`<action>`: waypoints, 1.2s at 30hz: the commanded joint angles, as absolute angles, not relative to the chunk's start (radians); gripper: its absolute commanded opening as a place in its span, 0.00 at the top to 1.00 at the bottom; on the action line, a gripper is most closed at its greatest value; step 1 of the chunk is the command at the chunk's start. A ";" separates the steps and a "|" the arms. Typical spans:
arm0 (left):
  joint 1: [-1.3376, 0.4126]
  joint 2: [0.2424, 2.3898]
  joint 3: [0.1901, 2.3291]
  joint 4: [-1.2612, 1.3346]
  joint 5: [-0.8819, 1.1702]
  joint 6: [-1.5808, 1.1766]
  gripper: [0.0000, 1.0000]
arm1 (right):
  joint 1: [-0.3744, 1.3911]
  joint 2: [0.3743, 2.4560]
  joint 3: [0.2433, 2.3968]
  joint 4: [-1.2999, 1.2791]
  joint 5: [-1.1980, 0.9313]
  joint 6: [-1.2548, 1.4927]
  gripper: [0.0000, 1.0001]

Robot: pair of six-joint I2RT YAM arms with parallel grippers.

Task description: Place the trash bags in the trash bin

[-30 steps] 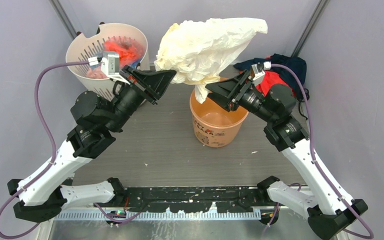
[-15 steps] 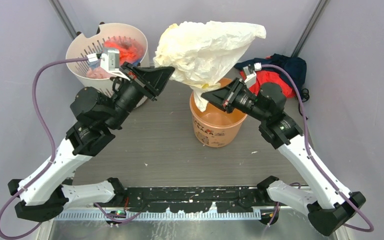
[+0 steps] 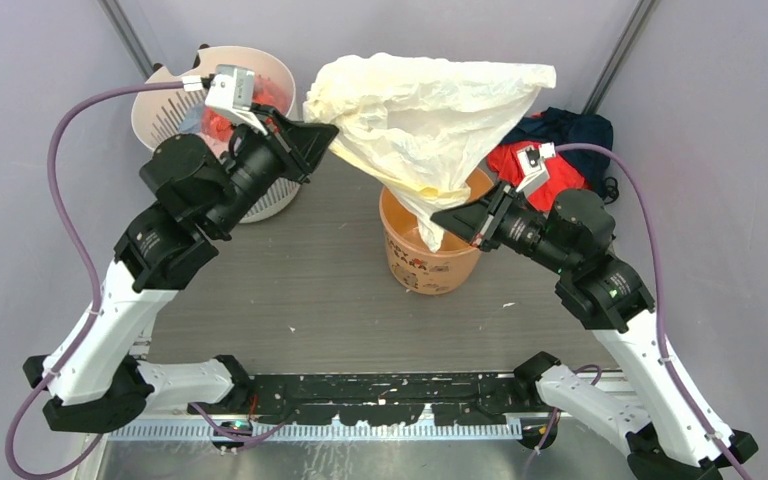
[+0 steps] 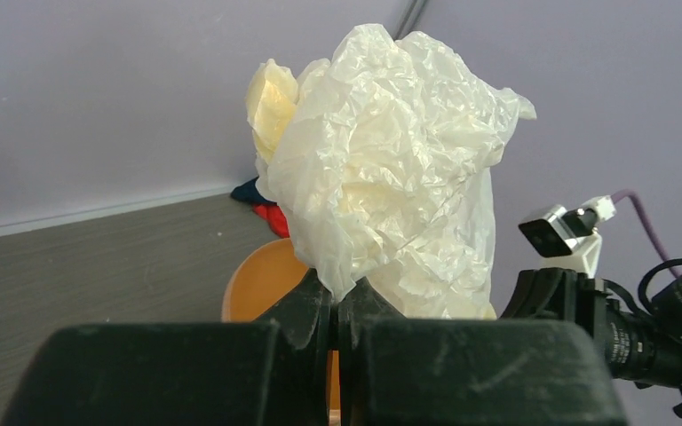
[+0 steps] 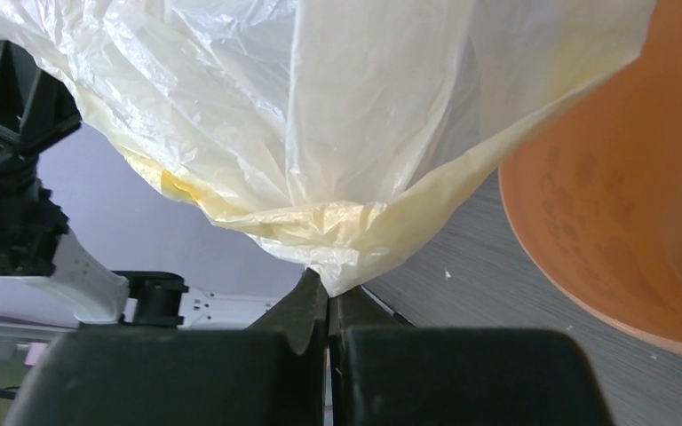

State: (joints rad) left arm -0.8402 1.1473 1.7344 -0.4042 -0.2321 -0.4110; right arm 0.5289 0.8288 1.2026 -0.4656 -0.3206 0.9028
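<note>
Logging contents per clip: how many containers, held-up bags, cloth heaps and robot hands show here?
Containers: 2 (orange bucket, white slotted basket)
Pale-yellow film bag: 1
Red and navy cloth heap: 1
Hands: 2 (left hand, right hand)
Total: 6

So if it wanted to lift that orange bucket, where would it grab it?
Probably the rim of the orange bucket, from straight above on its left side, one finger inside and one outside. It stands upright and open, and its round body looks too wide to pinch. The right side is crowded by the right gripper and the hanging trash bag.
</note>
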 commanded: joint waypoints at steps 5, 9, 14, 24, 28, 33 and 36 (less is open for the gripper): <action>-0.789 1.141 1.840 -0.398 -0.216 -0.389 0.98 | 0.523 0.798 1.269 -0.641 -0.320 0.716 0.63; -0.783 1.149 1.847 -0.403 -0.173 -0.388 0.98 | 0.524 0.818 1.383 -0.701 -0.345 0.636 0.55; -0.778 1.164 1.882 -0.425 -0.086 -0.381 0.98 | 0.524 0.837 1.456 -0.708 -0.349 0.584 0.52; -0.776 1.176 1.914 -0.436 0.183 -0.391 0.97 | 0.524 0.924 1.449 -0.488 -0.380 0.556 0.53; -0.776 1.187 1.926 -0.459 0.267 -0.406 0.96 | 0.524 0.961 1.454 -0.409 -0.434 0.539 0.53; -0.775 1.209 1.924 -0.473 0.332 -0.418 0.95 | 0.523 0.974 1.456 -0.354 -0.518 0.542 0.53; -0.774 1.231 1.925 -0.468 0.370 -0.435 0.95 | 0.523 0.969 1.457 -0.351 -0.546 0.528 0.55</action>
State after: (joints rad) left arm -0.7815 1.2083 1.8965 -0.4816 0.2749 -0.4145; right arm 0.5262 0.9958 1.4399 -0.4572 -0.4660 0.5575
